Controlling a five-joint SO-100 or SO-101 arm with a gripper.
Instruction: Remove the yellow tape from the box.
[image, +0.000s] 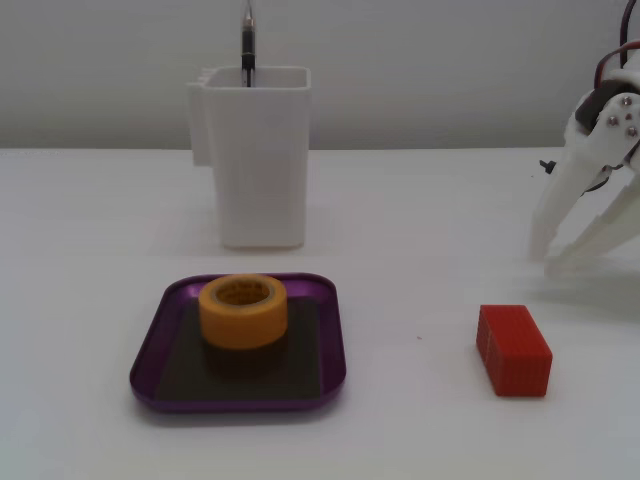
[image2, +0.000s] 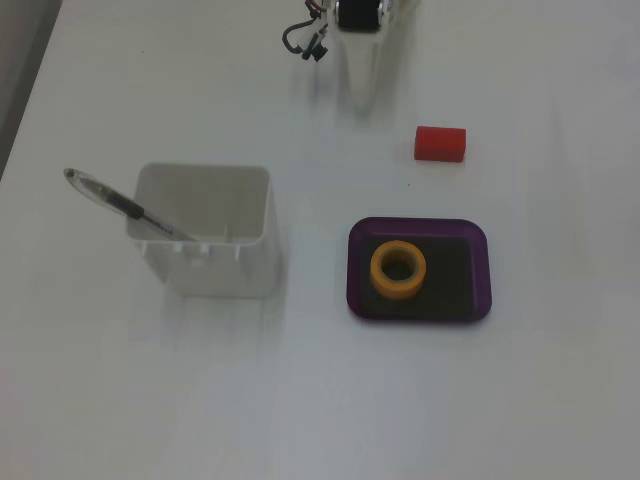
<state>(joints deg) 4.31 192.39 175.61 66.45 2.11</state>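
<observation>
The yellow tape (image: 243, 325) is a yellow-orange roll lying flat in the left half of the box, a shallow purple tray (image: 150, 375) with a dark floor, at the front centre of the white table. In a fixed view from above, the tape (image2: 380, 270) sits left of centre in the tray (image2: 481, 300). My white gripper (image: 548, 260) rests tip-down on the table at the far right, well away from the tray, with its jaws together and empty. From above, the gripper (image2: 362, 98) is at the top edge.
A red block (image: 513, 350) lies between the gripper and the tray, also seen from above (image2: 441, 143). A tall white container (image: 260, 170) holding a pen (image: 247, 40) stands behind the tray; from above the container (image2: 205, 270) is left of it.
</observation>
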